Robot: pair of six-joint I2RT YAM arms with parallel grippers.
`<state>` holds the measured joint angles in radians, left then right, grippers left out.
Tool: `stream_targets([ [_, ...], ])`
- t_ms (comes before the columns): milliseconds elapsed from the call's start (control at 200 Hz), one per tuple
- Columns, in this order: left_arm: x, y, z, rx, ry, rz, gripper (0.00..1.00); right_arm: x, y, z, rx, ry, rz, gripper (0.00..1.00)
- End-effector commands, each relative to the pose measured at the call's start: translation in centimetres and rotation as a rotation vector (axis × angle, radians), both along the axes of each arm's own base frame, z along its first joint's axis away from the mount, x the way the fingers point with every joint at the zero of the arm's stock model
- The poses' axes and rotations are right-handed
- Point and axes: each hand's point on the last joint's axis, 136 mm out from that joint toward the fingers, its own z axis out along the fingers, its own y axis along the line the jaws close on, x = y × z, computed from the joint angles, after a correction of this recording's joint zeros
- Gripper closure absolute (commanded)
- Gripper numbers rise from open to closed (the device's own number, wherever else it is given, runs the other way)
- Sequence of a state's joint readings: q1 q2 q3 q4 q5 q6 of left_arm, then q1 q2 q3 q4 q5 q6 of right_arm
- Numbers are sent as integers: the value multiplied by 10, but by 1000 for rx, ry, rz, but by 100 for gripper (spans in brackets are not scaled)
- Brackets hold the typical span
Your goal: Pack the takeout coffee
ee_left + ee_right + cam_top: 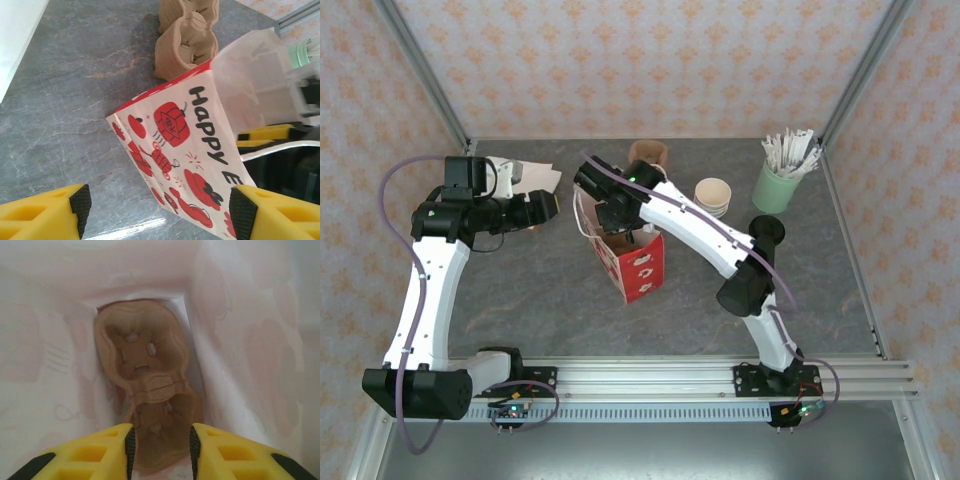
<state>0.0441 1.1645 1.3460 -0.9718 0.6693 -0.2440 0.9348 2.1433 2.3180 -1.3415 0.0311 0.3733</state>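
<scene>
Currently seeing the right gripper (160,445) sunk inside the red-and-white paper bag (642,268), jaws parted a little, gripping nothing, well above a brown pulp carrier (145,360) lying at the bottom. Noting the left gripper (160,207) spread wide and empty, facing the bag's printed side (close by but apart). Finding the takeout cups (713,197) stacked cream insides up on the table (520,290), right of the bag, beside the mint cup of sticks (778,185), not yet packed
</scene>
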Motion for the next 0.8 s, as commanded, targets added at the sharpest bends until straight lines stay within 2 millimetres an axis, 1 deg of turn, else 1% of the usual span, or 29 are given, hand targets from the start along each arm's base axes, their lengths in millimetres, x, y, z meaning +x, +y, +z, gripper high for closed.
stream_targets([
  [0,7,-7,27,-67,-83,-4,21,0,-6,-8,-18,22,-18,64],
  [45,13,-10,31,-96,-90,1,17,0,-7,-6,-10,18,-21,63],
  [140,30,-16,41,-161,-109,-10,17,-2,-6,-4,14,14,-14,63],
  [240,49,-22,43,-195,-100,-35,18,-4,-9,-5,11,23,-13,62],
  [335,62,-33,45,-205,-99,-81,18,-5,-11,-7,0,28,-10,62],
  [410,70,-43,42,-202,-79,-117,18,-5,-11,-8,1,29,-10,62],
  [480,75,-50,30,-178,-39,-144,18,-6,-9,-7,10,30,-13,62],
  [576,80,-49,13,-125,-2,-141,20,-6,-8,-3,28,24,-15,62],
  [641,83,-50,4,-118,17,-146,22,-5,-8,3,43,13,-17,62],
  [796,86,-54,-5,-117,39,-170,32,-5,-8,12,67,-3,-15,62],
])
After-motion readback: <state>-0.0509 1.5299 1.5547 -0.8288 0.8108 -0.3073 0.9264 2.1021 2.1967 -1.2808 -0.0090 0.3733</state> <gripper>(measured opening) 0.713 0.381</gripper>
